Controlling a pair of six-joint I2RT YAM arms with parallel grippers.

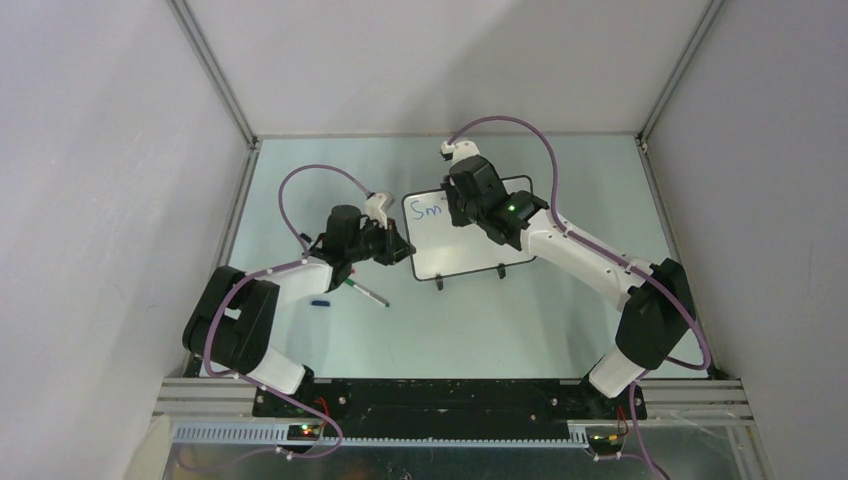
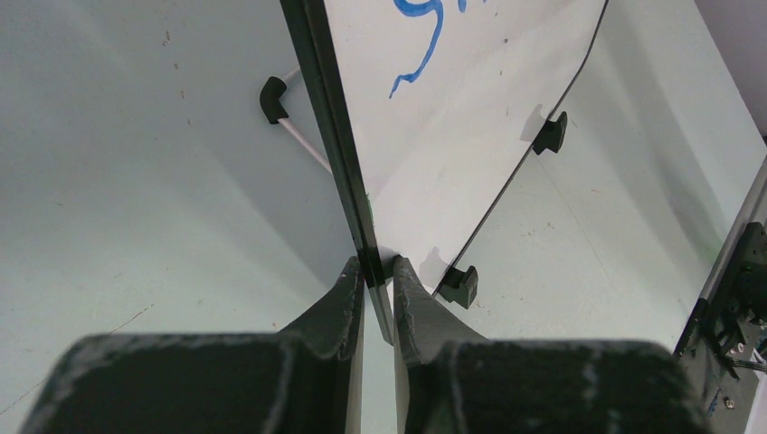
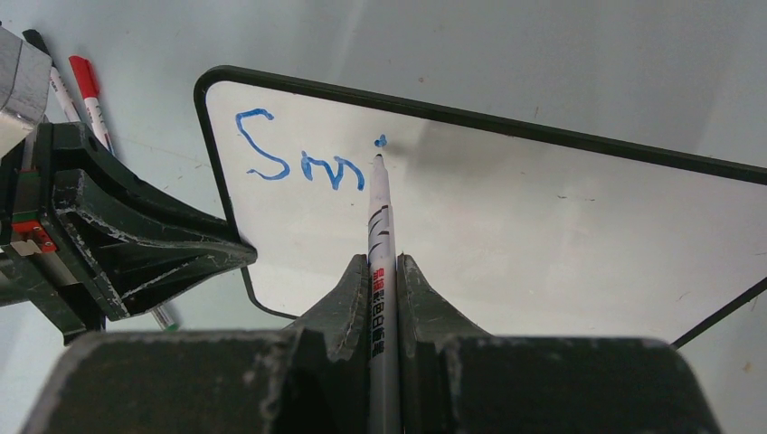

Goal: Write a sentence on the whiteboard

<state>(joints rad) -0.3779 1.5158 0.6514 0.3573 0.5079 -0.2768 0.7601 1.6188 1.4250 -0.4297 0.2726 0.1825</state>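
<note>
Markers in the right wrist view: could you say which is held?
The white marker clamped by the right gripper, pointing at the whiteboard; the red-capped marker and black-capped marker lie ungripped.

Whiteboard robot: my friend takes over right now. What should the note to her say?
Left gripper: jaws shut on the left edge of the whiteboard, steadying it.
Right gripper: jaws shut on the marker, tip at the board.
Done: the sentence reads "Sm" plus a dot.
Left: all the remaining letters.
</note>
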